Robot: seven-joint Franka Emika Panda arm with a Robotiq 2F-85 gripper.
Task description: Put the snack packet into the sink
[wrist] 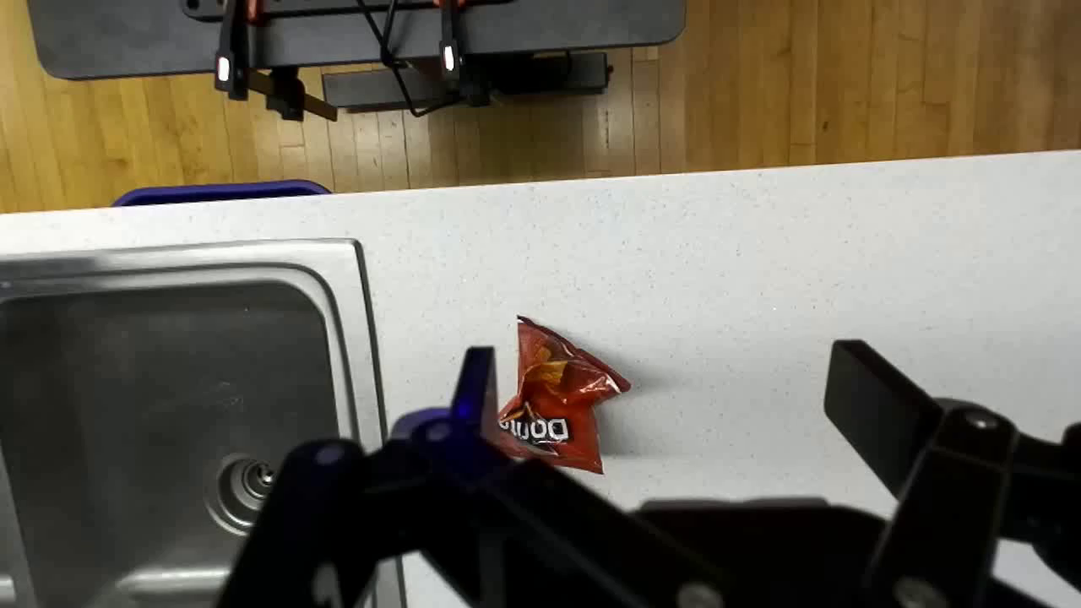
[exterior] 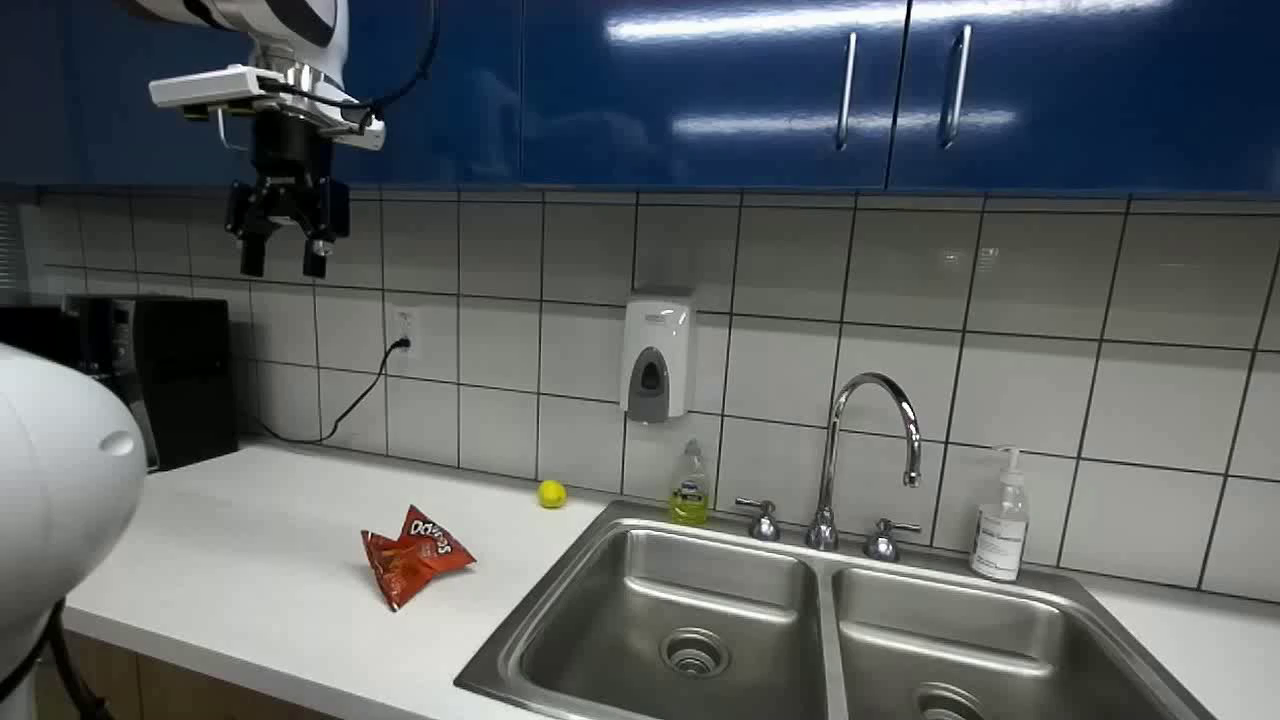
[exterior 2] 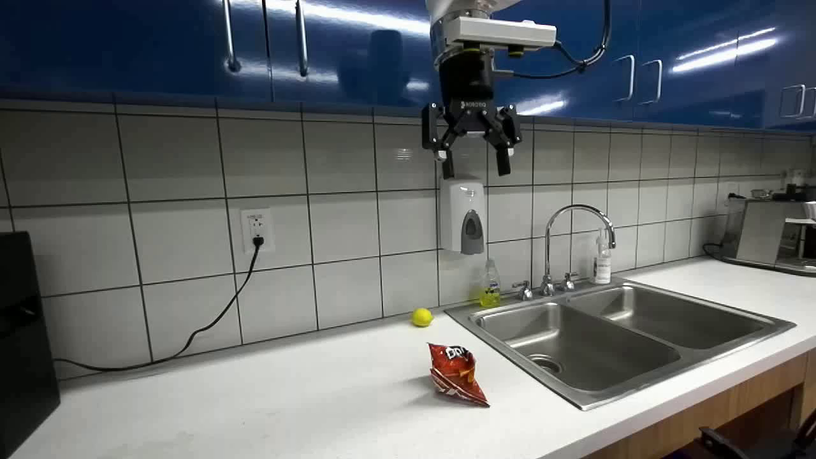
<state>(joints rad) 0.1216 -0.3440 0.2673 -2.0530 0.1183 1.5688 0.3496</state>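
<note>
The snack packet, crumpled red-orange foil with white lettering, lies on the white counter in both exterior views [exterior: 418,558] [exterior 2: 456,376]. The sink's left basin is beside it, steel with a drain, and holds nothing visible [exterior: 600,650] [exterior 2: 586,357]. My gripper is open and empty, pointing down high above the counter [exterior: 284,270] [exterior 2: 476,172]. In the wrist view the packet [wrist: 562,397] shows between the fingers [wrist: 662,350], nearer the left finger, which hides part of it. The left basin [wrist: 152,371] is at that picture's left side.
A yellow ball [exterior: 551,494] and a soap bottle [exterior: 689,490] stand near the tiled wall. A chrome faucet [exterior: 830,460] rises behind the sink. A dispenser [exterior: 657,355] hangs on the wall, below blue cabinets [exterior: 700,90]. A black appliance [exterior: 180,380] stands at the counter's far end.
</note>
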